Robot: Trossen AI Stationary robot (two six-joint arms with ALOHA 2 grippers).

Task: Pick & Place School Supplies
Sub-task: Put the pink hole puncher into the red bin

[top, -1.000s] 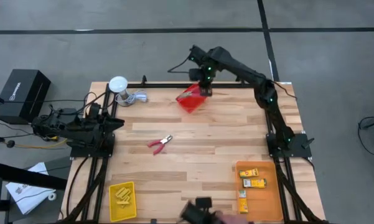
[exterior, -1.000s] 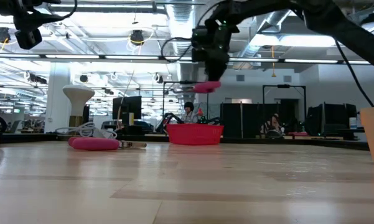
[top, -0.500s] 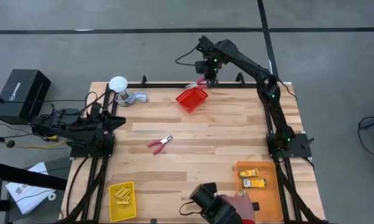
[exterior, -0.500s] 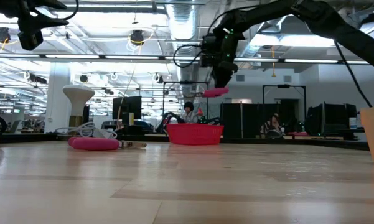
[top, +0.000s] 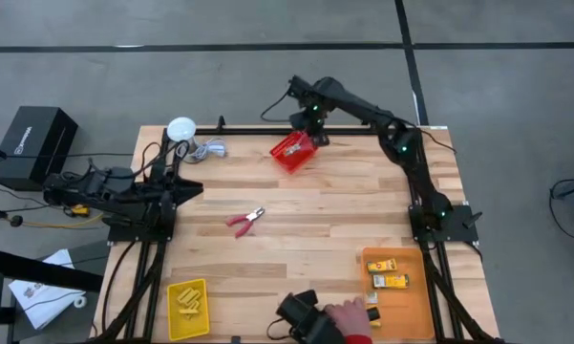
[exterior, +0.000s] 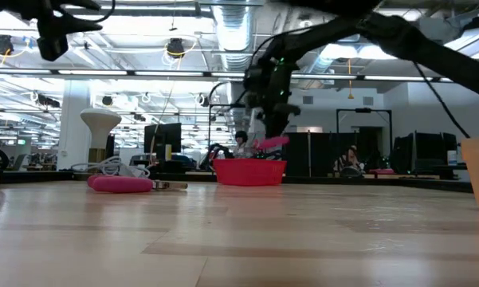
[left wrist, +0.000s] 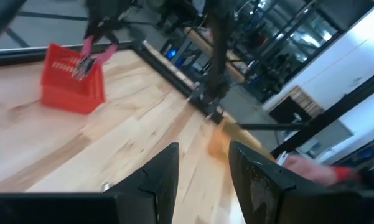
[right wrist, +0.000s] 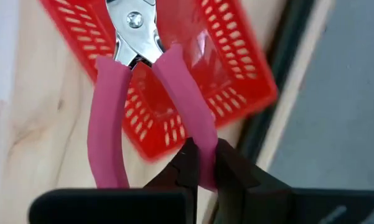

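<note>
My right gripper [top: 310, 134] hangs over the red bin [top: 294, 153] at the table's far edge, shut on pink-handled pliers [right wrist: 137, 93]. In the low view the pliers [exterior: 268, 143] hover just above the bin's rim [exterior: 249, 164]. A second pair of pink-handled pliers [top: 246, 221] lies flat on the wood mid-table. My left gripper [left wrist: 202, 177] is open and empty at the table's left side. Yellow pieces lie in the yellow bin [top: 172, 320]. Yellow-orange boxes lie in the orange bin [top: 415, 306]. My right gripper pinches one pink handle [right wrist: 199, 146] of the pliers between its two fingers, toward that handle's free end. The fingers come from above, pointing down. The other handle [right wrist: 106, 124] is free. The pliers are lifted clear, their metal head [right wrist: 135, 28] over the red bin.
A white round object with a cable [top: 181, 129] stands at the far left corner. At the near edge a person's hand [top: 349, 315] beside a black device reaches to the orange bin's left edge. Bare wood lies open across the table's middle.
My right gripper has come down toward the red bin with the pliers and rolled its wrist; the pliers now hang just above the bin's rim, lower than before. My left gripper has edged a little toward the table's middle. The person's hand at the near edge has shifted.
</note>
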